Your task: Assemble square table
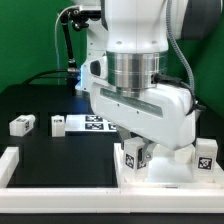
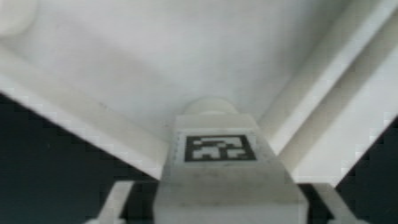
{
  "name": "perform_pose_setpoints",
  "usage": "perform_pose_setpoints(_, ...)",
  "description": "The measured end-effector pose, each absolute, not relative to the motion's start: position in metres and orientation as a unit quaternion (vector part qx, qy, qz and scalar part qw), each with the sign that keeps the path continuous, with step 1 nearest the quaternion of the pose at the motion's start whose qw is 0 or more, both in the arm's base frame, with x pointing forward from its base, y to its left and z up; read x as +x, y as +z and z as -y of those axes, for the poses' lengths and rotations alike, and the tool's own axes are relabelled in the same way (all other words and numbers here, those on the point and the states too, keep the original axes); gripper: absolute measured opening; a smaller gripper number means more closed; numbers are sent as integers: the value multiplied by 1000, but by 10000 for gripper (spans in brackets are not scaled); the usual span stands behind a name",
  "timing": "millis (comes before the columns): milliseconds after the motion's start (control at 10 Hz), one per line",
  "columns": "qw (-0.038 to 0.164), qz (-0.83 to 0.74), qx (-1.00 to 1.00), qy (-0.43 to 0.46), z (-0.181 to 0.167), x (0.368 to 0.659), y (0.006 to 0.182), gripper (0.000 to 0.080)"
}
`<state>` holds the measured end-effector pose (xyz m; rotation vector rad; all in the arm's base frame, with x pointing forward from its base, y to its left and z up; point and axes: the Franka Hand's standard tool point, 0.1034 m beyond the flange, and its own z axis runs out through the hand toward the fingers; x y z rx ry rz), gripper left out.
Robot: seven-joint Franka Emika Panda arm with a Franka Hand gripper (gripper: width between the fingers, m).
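While the claw [image 1: 135, 150] presses its two fingers [image 2: 128, 205] against the sides of one tagged leg block [image 2: 221, 150], it holds that leg upright over the square table's white slab [image 1: 168, 180]. The leg sits tight in a corner of the raised rim [image 2: 331, 110], with walls close on two sides. A second leg [image 1: 205, 154] stands well apart from it, toward the exterior view's right. Two more legs [image 1: 22, 125] [image 1: 57, 124] lie well apart at the exterior view's left, and the marker board [image 1: 95, 124] lies near them. A long white rail [image 1: 60, 188] borders the open black tabletop [image 1: 60, 152]. A green backdrop [image 1: 30, 40] stands behind.
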<state>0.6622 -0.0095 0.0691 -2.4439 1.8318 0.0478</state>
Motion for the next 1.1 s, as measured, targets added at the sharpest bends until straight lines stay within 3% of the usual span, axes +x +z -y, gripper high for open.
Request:
perform_pose_setpoints(400, 62, -788, -612, -2, 8, 669, 69, 288)
perform_pose_setpoints(1100, 53, -858, -511, -13, 10, 664, 69, 295)
